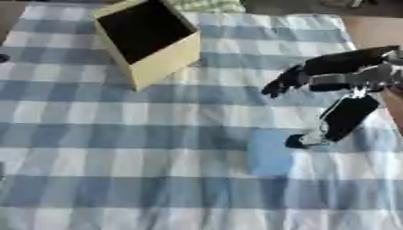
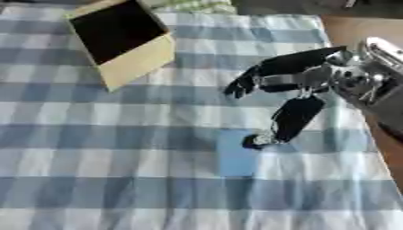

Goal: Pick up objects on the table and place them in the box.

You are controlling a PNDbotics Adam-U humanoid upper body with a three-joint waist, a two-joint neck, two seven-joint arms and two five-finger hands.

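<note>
One flat blue object [image 1: 270, 152], long axis near-far, right hand [image 1: 334, 90] above

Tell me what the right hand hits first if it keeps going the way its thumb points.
Likely the flat light-blue rectangular object on the checked cloth: the right hand's thumb points down at its right edge. Contact unclear; depth is hard to judge.

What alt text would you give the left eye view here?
The robot's right hand reaches in from the right over a blue-and-white checked tablecloth, its thumb tip at the edge of a flat light-blue object. A tan open box with a dark inside sits at the far left.
</note>
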